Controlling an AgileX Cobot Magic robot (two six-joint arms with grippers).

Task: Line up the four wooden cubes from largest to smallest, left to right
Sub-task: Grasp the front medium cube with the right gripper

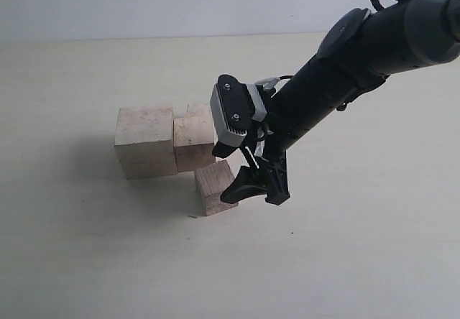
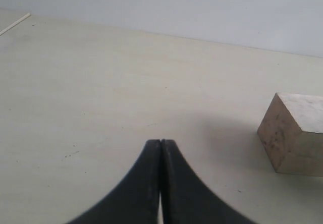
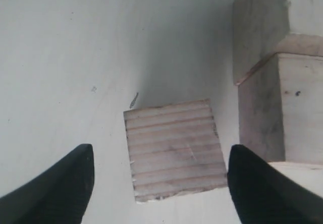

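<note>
Four wooden cubes sit left of centre on the pale table. The largest cube (image 1: 144, 143) touches a medium cube (image 1: 192, 141), and another cube (image 1: 199, 110) peeks out behind them. A small cube (image 1: 212, 187) lies in front, turned at an angle. My right gripper (image 1: 257, 192) is open at that cube's right side. In the right wrist view the small cube (image 3: 174, 151) lies between the spread fingers of the gripper (image 3: 160, 151), with the medium cube (image 3: 280, 113) close beside one finger. My left gripper (image 2: 161, 144) is shut on nothing, with a wooden cube (image 2: 295, 138) off to its side.
The right arm (image 1: 359, 53) slants down from the upper right over the table. The table's far edge meets a plain light wall (image 1: 180, 3). A thin pale line (image 2: 15, 24) marks the table far off in the left wrist view.
</note>
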